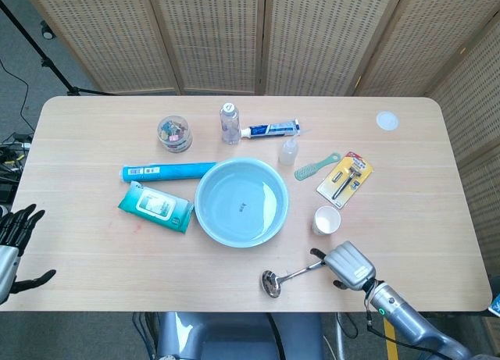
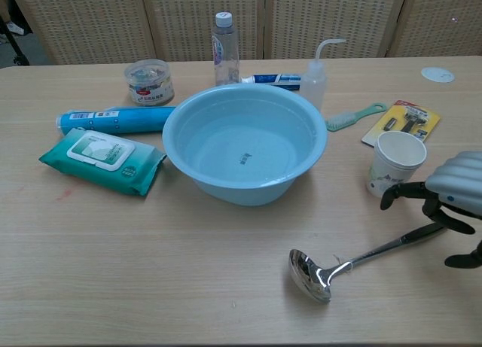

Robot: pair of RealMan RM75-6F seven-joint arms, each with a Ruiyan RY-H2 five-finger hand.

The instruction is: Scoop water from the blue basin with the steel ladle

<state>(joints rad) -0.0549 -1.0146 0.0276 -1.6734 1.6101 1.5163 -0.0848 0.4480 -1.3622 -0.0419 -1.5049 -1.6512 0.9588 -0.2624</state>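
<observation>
Steel ladle [image 2: 354,263] lies flat on the table [image 1: 406,212], near the front edge, just in front of the blue basin [image 2: 245,142] and apart from it. Bowl end points left toward the robot, black grip end points right.

Right hand [image 2: 452,200] sits over the black grip end, fingers spread and arched downward; nothing clamped yet as far as I can tell. Chest view shows fingertips around the handle tip, but contact is unclear. Left hand [image 1: 14,247] hangs off the left table edge, fingers apart, holding nothing.

Handling guess: ladle is rigid, light and bowl-heavy, polished shaft likely slick. Thin handle flat on wood leaves little room to get fingers under it (worst part of the pick). Take it on the black grip, which probably gives more friction than bare steel, and close thumb against fingers across the handle. Expect the bowl to droop if the grip is loose, more so once it carries water.

Paper cup [image 2: 396,163] stands just beside the hand, easy to knock. Basin holds water and looks light plastic; a bump from the ladle could shift it.
</observation>
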